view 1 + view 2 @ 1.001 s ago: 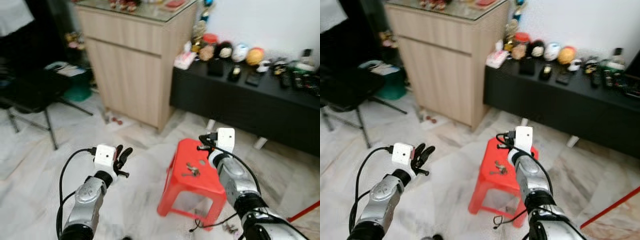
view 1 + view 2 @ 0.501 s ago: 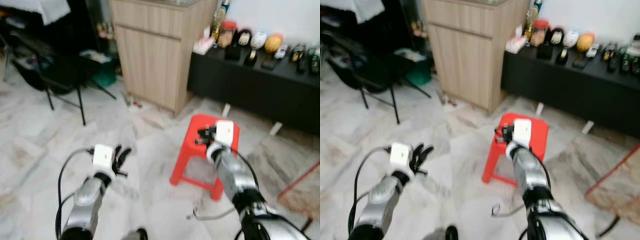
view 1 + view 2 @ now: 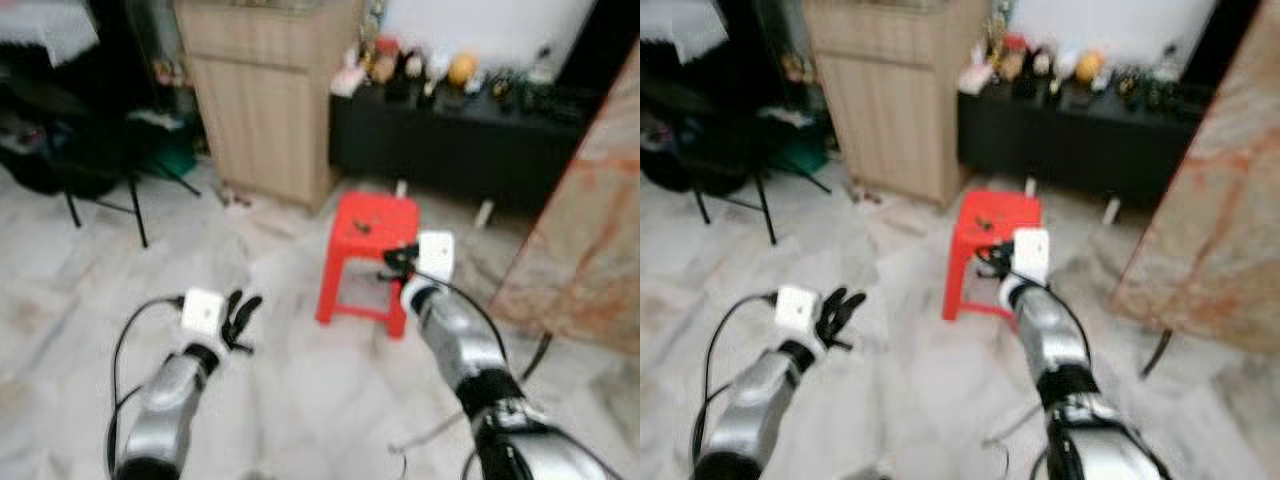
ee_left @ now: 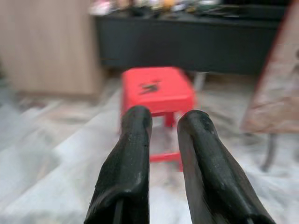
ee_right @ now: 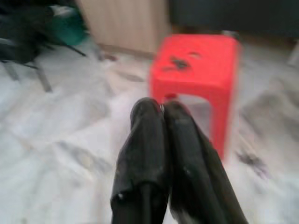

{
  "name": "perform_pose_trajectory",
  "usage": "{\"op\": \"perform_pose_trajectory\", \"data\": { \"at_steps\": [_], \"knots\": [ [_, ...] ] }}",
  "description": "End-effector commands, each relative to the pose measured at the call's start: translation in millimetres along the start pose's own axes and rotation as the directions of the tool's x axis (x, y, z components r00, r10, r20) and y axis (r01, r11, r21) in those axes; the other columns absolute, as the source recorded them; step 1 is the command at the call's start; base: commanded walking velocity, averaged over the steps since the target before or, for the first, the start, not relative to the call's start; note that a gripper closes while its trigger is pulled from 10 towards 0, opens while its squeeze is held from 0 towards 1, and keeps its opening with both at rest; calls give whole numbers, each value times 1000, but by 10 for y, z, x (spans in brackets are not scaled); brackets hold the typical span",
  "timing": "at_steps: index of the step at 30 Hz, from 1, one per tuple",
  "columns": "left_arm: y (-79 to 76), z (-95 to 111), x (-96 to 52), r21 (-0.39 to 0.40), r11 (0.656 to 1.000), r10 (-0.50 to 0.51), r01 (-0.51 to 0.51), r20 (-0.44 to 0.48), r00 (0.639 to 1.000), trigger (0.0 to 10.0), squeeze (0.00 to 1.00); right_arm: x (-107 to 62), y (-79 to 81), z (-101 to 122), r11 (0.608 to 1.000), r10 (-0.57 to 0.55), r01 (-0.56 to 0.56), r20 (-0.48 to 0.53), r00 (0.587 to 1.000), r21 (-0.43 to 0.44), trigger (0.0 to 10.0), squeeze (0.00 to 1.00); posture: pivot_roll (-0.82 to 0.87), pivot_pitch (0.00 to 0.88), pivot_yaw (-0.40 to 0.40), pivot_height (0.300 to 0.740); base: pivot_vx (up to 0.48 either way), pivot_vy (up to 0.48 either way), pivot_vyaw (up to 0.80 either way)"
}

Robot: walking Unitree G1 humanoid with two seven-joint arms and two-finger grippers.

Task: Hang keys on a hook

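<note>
Change: whole view has swung since a moment ago — camera moved, stool now sits farther off
Left gripper point(image 3: 243, 318): near left, raised over the floor, fingers point(image 4: 133, 154) slightly spread with a narrow gap
Right gripper point(image 3: 392, 262): near right, fingers point(image 5: 147, 140) pressed together, empty
Keys point(image 3: 360, 226): lying on top of the red stool point(image 3: 370, 215), farther ahead
Wooden cabinet point(image 3: 265, 95): far left
Black bench point(image 3: 450, 140): far right — cluttered

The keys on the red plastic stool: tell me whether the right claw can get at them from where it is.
Probably not yet. The keys lie uncovered on top of the red plastic stool, so nothing blocks them, but the right claw sits short of the seat with its fingers shut. It would likely need to move closer and open.
</note>
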State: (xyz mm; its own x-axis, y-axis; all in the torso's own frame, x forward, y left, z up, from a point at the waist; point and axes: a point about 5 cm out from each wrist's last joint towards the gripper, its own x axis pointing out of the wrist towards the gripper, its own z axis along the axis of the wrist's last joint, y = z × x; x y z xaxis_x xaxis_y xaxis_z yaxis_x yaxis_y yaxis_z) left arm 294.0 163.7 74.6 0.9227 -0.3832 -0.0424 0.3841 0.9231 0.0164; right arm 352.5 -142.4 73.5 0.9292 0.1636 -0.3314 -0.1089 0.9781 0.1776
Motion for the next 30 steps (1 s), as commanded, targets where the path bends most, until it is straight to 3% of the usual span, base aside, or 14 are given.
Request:
{"op": "perform_pose_trajectory", "data": {
  "at_steps": [1, 7, 11, 13, 15, 19, 26, 30],
  "knots": [
    [-5, 203, 78, 33, 998, -57, 56, 42, 997, 10000, 0, 39, 114, 219, 999, 37, -37, 50, 998, 0, 10000, 0, -22, 0, -40, 740, 0, 0, -800],
    [-108, 346, 115, 56, 984, -171, 168, 51, 984, 10000, 0, 20, 233, 355, 995, 102, -101, 23, 995, -27, 10000, 0, -27, 0, -38, 740, 0, 0, -133],
    [-228, 405, 92, 86, 956, -285, 282, 29, 958, 10000, 0, -24, 342, 418, 985, 167, -168, -20, 986, -49, 10000, 0, -28, 0, -37, 740, 0, 0, 0],
    [-327, 462, 51, 88, 926, -369, 366, 12, 929, 10000, 0, -132, 527, 493, 952, 295, -298, -63, 954, -62, 10000, 0, -29, 0, -38, 740, 0, 0, 0],
    [-341, 469, 44, 85, 921, -381, 379, 10, 924, 10000, 0, -161, 572, 504, 943, 324, -328, -73, 943, -60, 10000, 0, -30, 0, -39, 740, 0, 0, 0],
    [-435, 522, -16, 88, 890, -449, 448, -6, 893, 10000, 0, -360, 800, 604, 878, 469, -476, -109, 877, -52, 10000, 0, -30, 0, -47, 740, 0, 0, 0],
    [-501, 550, -67, 71, 877, -475, 476, -26, 880, 10000, 0, -550, 958, 594, 846, 509, -529, -192, 839, -67, 10000, 0, -29, 0, -58, 740, 0, 0, 0],
    [-528, 559, -97, 65, 872, -484, 485, -34, 875, 10000, 0, -615, 960, 594, 857, 480, -507, -214, 851, -90, 10000, 0, -33, 0, -60, 740, 0, 0, 0]
  ]
}}
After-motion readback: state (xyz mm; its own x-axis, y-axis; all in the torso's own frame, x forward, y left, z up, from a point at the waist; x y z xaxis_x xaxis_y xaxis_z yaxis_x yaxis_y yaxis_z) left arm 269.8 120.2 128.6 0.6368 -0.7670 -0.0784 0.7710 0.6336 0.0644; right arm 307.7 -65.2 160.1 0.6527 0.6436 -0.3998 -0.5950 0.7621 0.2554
